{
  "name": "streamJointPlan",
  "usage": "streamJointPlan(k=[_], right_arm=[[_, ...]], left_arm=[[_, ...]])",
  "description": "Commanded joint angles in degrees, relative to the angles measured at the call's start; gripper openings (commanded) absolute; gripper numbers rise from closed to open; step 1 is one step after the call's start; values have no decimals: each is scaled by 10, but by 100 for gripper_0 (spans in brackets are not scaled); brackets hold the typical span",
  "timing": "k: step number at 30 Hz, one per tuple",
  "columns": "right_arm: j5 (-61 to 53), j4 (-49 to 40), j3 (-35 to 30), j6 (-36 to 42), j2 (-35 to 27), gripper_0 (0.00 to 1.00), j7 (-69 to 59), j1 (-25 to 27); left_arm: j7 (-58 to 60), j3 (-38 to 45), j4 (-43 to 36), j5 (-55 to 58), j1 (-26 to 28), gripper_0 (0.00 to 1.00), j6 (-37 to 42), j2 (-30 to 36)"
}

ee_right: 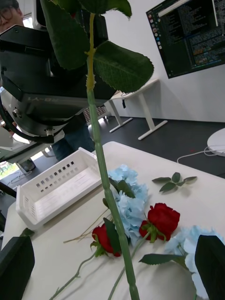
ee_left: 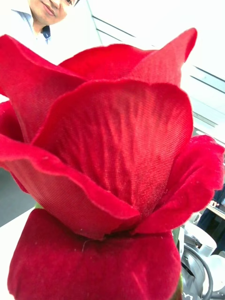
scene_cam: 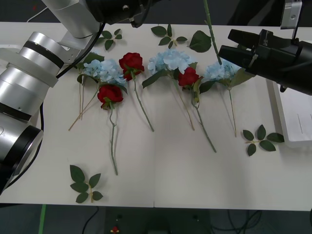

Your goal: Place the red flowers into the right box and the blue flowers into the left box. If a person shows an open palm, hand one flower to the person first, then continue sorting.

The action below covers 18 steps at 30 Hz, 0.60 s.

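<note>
One red flower hangs upright in the air, its bloom (ee_left: 112, 154) close before the left wrist camera. My left gripper (ee_right: 70, 79) holds it from the side. Its green stem (scene_cam: 210, 29) runs down just ahead of the fingers of my open right gripper (scene_cam: 225, 45), which touch nothing (ee_right: 115, 248). Three more red flowers (scene_cam: 131, 63) and three blue flowers (scene_cam: 170, 59) lie in a row across the table's far half. The right box (scene_cam: 292, 117) stands at the right edge, below my right arm. The left box (ee_right: 56, 187) sits under my left arm. The open palm is out of view.
Loose green leaf sprigs lie at the front left (scene_cam: 85, 184), the right (scene_cam: 261, 139) and the back (scene_cam: 168, 34). My big silver left arm (scene_cam: 29, 83) covers the table's left side. The front half of the table (scene_cam: 195, 180) is mostly bare.
</note>
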Motion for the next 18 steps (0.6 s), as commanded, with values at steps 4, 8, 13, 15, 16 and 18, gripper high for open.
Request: streamJointPlan(k=[4, 8, 13, 15, 16, 18], right_arm=[[13, 10, 13, -12, 41, 100, 7, -53], [-7, 34, 42, -22, 44, 0, 7, -72], [-8, 38, 46, -28, 47, 0, 7, -75], [-8, 38, 46, -28, 46, 0, 7, -75], [-9, 38, 46, -28, 46, 0, 7, -75], [-9, 38, 46, -28, 46, 0, 7, -74]], left_arm=[[-24, -3, -22, 9, 2, 0, -6, -8], [-24, -3, -22, 9, 2, 0, -6, -8], [-24, -3, -22, 9, 2, 0, -6, -8], [-24, -3, -22, 9, 2, 0, -6, -8], [-24, -3, -22, 9, 2, 0, -6, -8], [-24, -3, -22, 9, 2, 0, -6, -8]])
